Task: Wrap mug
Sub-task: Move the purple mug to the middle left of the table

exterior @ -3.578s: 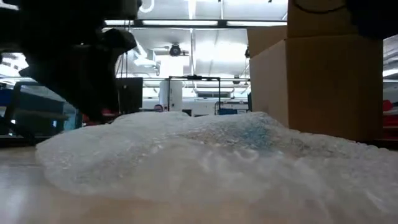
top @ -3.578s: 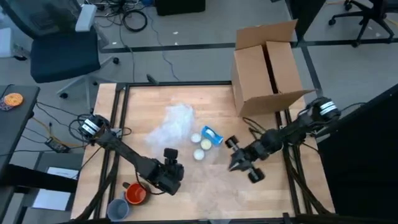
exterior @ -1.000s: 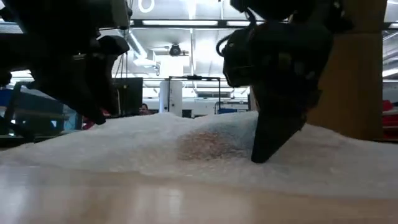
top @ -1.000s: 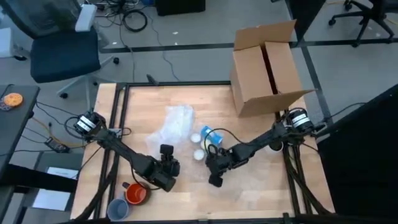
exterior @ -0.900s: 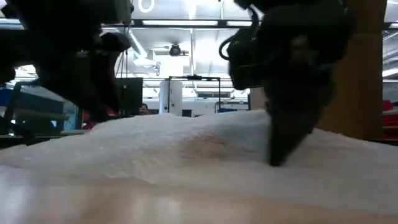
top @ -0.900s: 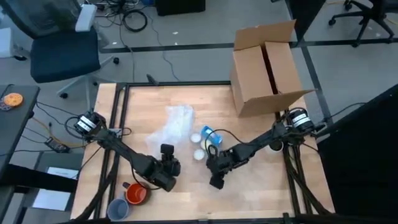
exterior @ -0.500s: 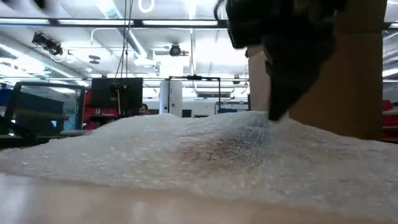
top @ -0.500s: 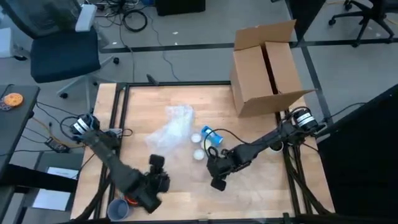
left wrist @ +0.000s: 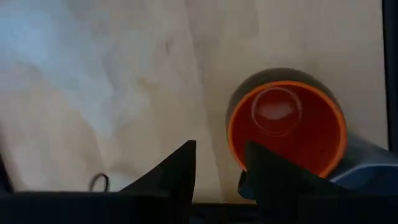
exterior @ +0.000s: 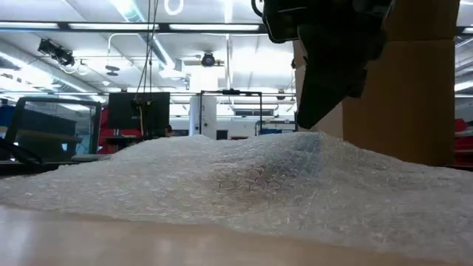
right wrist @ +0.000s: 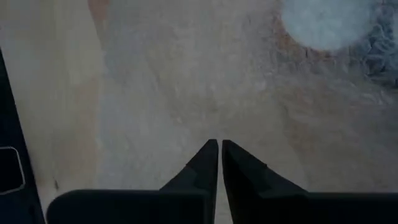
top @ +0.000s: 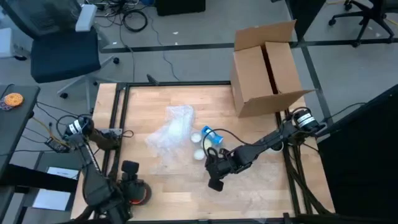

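- While the cardboard box stands open at the far right of the table, its inside is dark and I can't make out any contents.
- The orange mug sits upright at the near left corner, open mouth up, only a pale glint showing on its bottom; a blue-grey object touches it, cut off at the edge of the left wrist view.
- From overhead the mug is mostly hidden under the left arm.
- The left gripper hangs just above the mug's rim, fingers slightly parted, gripping nothing.
- The right gripper is near mid-table over a clear bubble wrap sheet, fingers pinched together; whether they catch the film I can't tell.
- A crumpled wad of bubble wrap lies farther back, with a blue-and-white item and small white rounds beside it, too small to identify.
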### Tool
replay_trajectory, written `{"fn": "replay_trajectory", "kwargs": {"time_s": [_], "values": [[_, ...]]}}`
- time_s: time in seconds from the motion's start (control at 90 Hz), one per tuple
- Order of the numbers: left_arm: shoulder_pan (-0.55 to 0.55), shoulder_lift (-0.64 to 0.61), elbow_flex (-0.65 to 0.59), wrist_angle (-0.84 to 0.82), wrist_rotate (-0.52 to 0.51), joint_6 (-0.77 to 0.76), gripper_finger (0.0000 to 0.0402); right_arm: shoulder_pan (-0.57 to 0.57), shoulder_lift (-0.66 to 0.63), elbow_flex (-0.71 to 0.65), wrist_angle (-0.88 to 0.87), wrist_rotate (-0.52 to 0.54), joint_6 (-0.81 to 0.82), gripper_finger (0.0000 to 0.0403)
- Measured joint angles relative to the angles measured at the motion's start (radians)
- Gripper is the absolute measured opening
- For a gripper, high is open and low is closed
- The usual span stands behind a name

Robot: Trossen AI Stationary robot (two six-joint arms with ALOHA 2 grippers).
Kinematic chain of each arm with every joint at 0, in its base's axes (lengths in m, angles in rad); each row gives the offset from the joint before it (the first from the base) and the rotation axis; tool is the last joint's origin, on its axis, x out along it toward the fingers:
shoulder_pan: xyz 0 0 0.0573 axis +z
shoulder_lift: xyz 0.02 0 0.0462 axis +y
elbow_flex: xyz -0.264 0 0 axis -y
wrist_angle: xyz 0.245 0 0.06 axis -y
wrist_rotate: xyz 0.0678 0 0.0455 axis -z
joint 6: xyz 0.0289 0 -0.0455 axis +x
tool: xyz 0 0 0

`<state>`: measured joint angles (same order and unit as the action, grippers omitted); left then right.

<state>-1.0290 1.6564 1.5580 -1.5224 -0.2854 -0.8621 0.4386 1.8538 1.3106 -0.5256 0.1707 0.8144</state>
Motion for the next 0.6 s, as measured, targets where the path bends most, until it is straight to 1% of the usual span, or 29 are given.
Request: {"fn": "replay_trajectory", "kwargs": {"time_s": [0.189, 0.333, 0.478, 0.6], "values": [[0.002, -0.096, -0.102, 0.162, 0.039, -0.007, 0.0124, 0.028, 0.0, 0.0, 0.0, 0.001, 0.023, 0.0], [0.002, -0.176, -0.196, 0.283, 0.057, -0.058, 0.0124, 0.046, 0.0, 0.0, 0.001, 0.02, 0.022, 0.0], [0.006, -0.223, -0.315, 0.299, 0.07, -0.132, 0.0124, 0.049, 0.0, 0.0, 0.001, 0.024, 0.022, 0.0], [0.026, -0.24, -0.401, 0.319, 0.136, -0.168, 0.0124, 0.045, 0.0, 0.0, 0.001, 0.024, 0.022, 0.0]]}}
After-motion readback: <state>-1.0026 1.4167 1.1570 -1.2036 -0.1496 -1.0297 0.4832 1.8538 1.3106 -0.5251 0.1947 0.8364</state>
